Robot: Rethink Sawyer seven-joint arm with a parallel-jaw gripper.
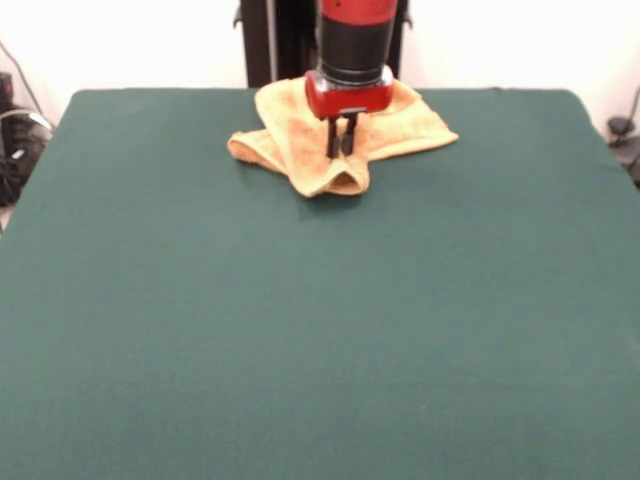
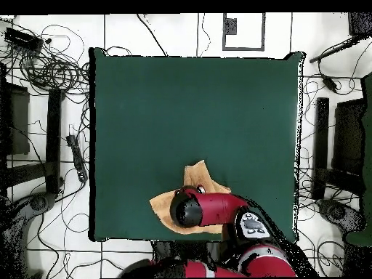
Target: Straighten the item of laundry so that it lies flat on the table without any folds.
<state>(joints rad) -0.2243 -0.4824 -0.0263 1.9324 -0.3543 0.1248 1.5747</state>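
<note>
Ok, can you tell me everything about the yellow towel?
The towel is a small yellow-orange cloth that looks soft and fuzzy like terry. It is not flat: it lies crumpled with folds and a rolled front edge, at the table's side nearest the robot, near the middle of that side. The end effector points straight down over its middle, fingers close together at the cloth; whether they pinch it I cannot tell. From overhead, the arm hides most of it.

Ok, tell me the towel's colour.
Yellow-orange; the towel shows best in the front view.
</note>
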